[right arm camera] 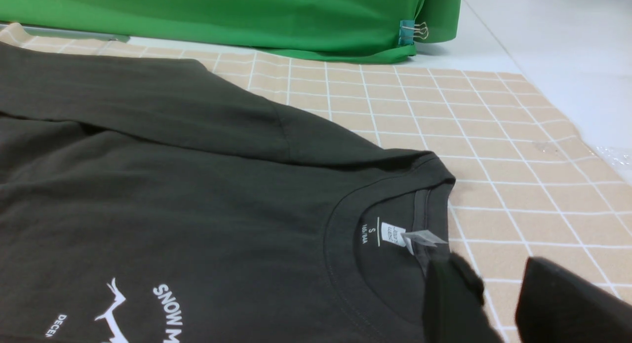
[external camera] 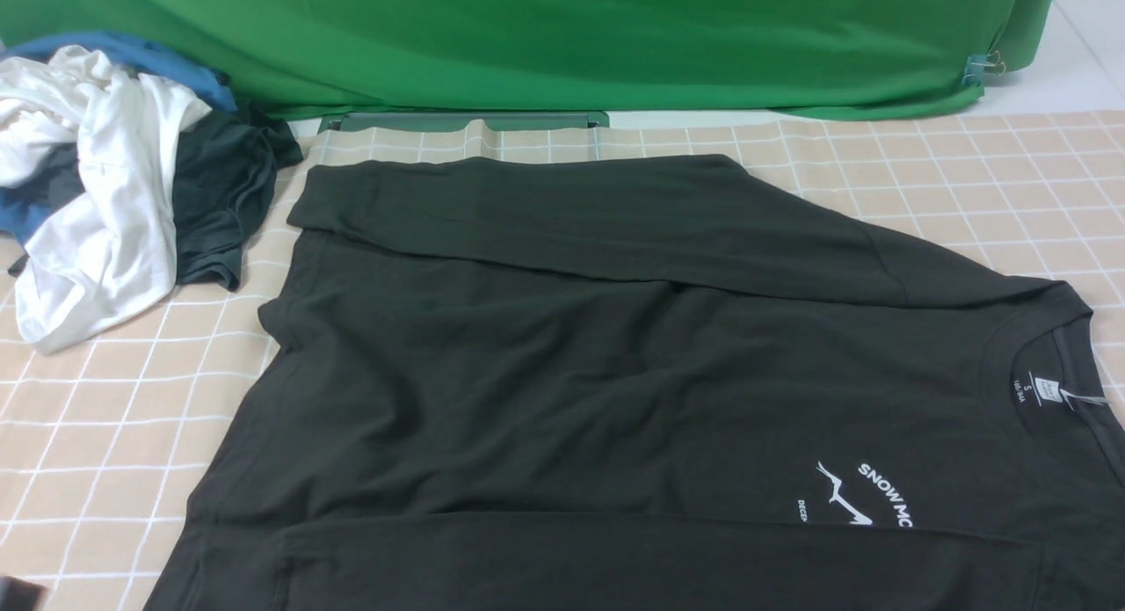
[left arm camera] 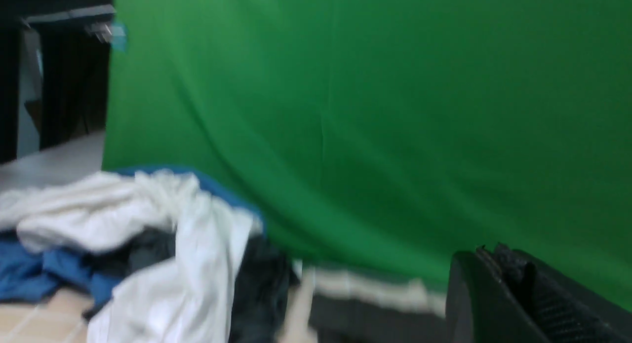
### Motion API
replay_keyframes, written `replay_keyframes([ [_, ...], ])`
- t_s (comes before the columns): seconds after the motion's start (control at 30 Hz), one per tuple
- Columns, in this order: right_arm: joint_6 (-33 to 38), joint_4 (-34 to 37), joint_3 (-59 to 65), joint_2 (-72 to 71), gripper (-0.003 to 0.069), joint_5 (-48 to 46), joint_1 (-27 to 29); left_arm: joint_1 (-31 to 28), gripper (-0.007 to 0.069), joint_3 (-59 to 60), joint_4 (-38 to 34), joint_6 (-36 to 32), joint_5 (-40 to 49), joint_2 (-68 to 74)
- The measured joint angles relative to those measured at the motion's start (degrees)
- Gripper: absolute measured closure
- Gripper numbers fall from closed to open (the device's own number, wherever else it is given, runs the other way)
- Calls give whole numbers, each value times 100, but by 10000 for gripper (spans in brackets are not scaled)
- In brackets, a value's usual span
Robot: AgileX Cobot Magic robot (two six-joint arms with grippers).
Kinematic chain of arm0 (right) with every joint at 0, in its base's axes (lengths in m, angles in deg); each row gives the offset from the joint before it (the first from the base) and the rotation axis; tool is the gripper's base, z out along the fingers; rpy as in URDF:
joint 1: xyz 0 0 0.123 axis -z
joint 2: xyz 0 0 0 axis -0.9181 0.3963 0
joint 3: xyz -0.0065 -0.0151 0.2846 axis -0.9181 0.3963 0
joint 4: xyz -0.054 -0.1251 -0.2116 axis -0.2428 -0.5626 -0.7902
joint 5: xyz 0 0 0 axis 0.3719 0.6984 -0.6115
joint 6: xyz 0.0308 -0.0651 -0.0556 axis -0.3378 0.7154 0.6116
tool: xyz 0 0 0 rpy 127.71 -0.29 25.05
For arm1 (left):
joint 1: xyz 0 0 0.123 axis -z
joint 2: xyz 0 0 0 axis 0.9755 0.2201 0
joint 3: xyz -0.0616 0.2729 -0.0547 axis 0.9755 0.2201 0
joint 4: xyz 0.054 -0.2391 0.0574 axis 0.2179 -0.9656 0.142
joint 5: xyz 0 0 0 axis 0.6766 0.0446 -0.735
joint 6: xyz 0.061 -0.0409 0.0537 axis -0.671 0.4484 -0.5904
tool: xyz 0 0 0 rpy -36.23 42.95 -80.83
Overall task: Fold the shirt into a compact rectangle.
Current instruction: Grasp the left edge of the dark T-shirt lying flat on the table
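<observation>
**Black shirt spread flat on the checked desk**

The matte black shirt lies smooth across the middle of the desk, its round neck toward the right edge and its far sleeve folded over the body. A crumpled heap of clothes sits at the far left corner. The right jaws stand apart and empty at the collar. The left jaws are closed.

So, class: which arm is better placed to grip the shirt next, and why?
Probably the right arm. The right pincer hangs open beside the collar of the shirt. The left pincer is shut, and its camera faces the backdrop and the clothes pile, not the shirt.
</observation>
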Motion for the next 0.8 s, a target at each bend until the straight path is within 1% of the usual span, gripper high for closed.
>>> replay_keyframes([
  [0.07,0,0,0,0,412,0,0,0,606,0,-179,136,-647,0],
  [0.1,0,0,0,0,412,0,0,0,606,0,-220,395,-915,0],
  [0.13,0,0,0,0,412,0,0,0,606,0,-229,395,-979,0],
  [0.17,0,0,0,0,412,0,0,0,606,0,-263,1103,-1584,0],
  [0.23,0,0,0,0,412,0,0,0,606,0,-233,1767,-2015,0],
  [0.27,0,0,0,0,412,16,0,0,606,-8,-142,2201,-2363,-5],
  [0.33,-60,42,0,0,412,129,0,0,606,-165,-29,2464,-2379,17],
  [0.37,-190,197,0,0,412,320,0,0,606,-377,67,2569,-2237,76],
  [0.4,-506,423,0,0,412,600,0,0,606,-676,153,2642,-1971,180],
  [0.43,-930,761,0,0,412,1003,0,0,606,-1036,275,2681,-1488,368],
  [0.47,-1238,947,0,0,412,1283,0,0,606,-1440,401,2696,-1088,534],
  [0.53,-1911,1206,0,0,412,1945,0,0,606,-2227,775,2697,129,1029],
  [0.57,-2178,1247,0,0,412,2128,0,0,606,-2593,942,2697,557,1299],
  [0.6,-2471,1320,0,0,412,2510,0,0,606,-3138,1144,2661,1625,1750],
  [0.63,-2571,1339,0,0,412,2643,0,0,606,-3403,1220,2617,2106,1995],
  [0.67,-2716,1359,0,0,412,2836,0,0,606,-3902,1355,2462,3085,2574],
  [0.73,-2724,1375,0,0,412,3001,0,0,606,-4551,1459,2017,4574,3420],
  [0.77,-2724,1375,0,0,412,3009,0,0,606,-4599,1459,2017,4708,3420],
  [0.8,-2697,1379,0,0,412,3059,0,0,606,-4895,1520,1655,5609,4120],
])
